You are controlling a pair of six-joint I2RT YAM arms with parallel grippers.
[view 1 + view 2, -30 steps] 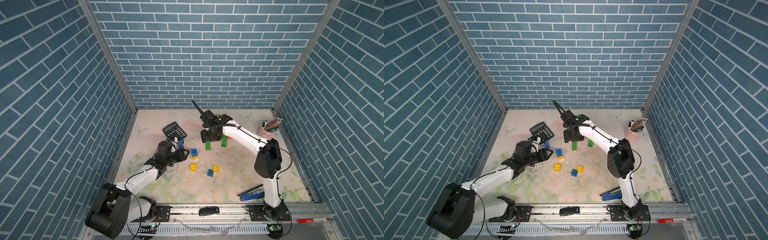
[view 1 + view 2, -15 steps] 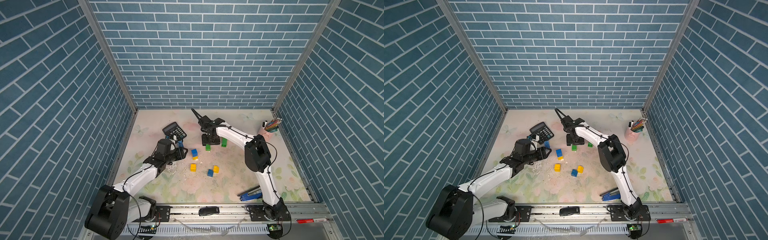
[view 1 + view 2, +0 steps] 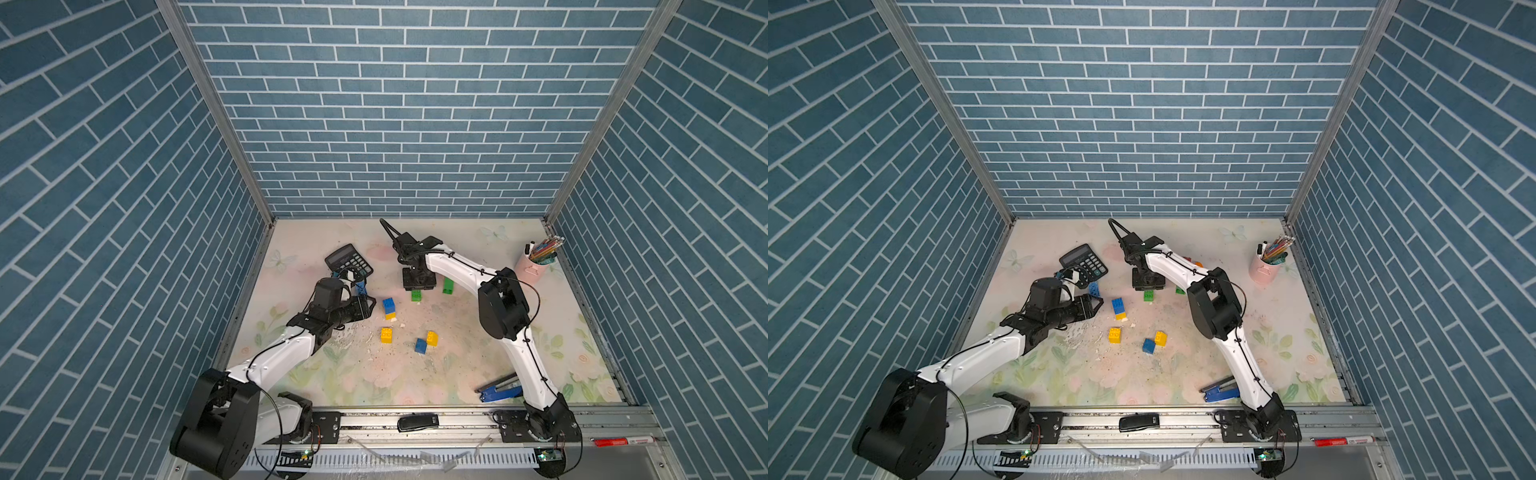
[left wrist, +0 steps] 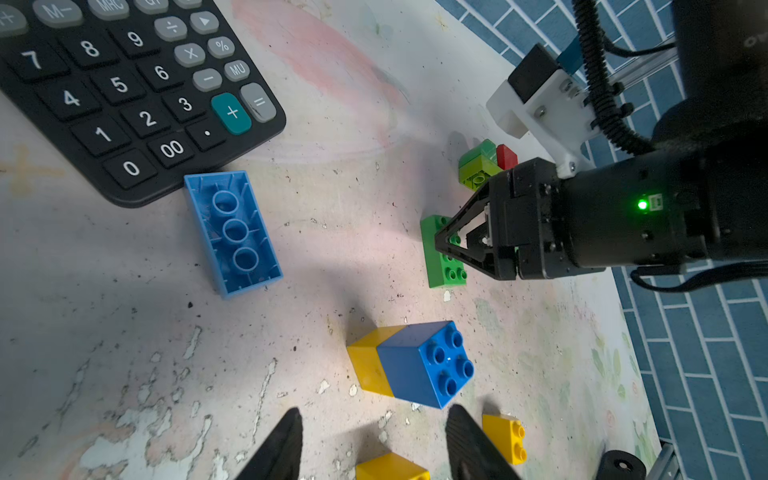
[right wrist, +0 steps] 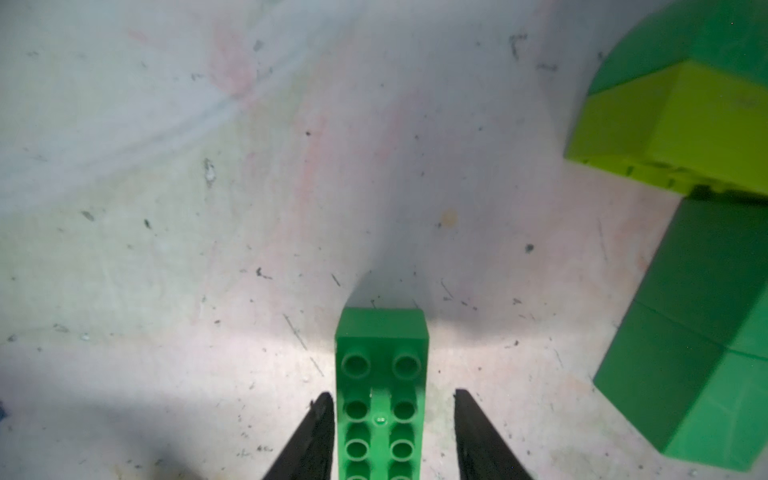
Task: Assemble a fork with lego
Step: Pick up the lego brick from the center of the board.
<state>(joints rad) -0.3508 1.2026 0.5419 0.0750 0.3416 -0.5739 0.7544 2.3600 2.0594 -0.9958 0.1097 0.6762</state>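
The right end effector [image 5: 393, 395] is down at the counter [image 3: 457, 365], a little way off from the calculator [image 3: 348, 259], and its fingers straddle a green brick [image 5: 380, 395]. That brick is a long one, bright green, lying flat with two rows of studs facing up. One finger [image 5: 320, 428] looks to touch its side and the other stands just clear, so the grip is not clenched on it.

Farther from the calculator than that brick sits a green stack [image 5: 706, 311] with a lime brick [image 5: 673, 120] just beside it, and a red brick [image 4: 506, 156] peeks out behind.

The left end effector [image 4: 374, 411] hovers close by the calculator, released, fingers apart and gripping nothing. Just beside the calculator's corner lies a blue brick [image 4: 232, 232], a long one flipped over so its hollow underside and three round tubes show. Farther from the calculator is a blue-yellow pair [image 4: 415, 365], two cubes pressed together and, as it looks, standing upright with the blue one on top. Farther out again are a yellow brick [image 3: 386, 335] alone, and a small blue cube [image 3: 420, 345] touching a small yellow cube [image 3: 432, 338].
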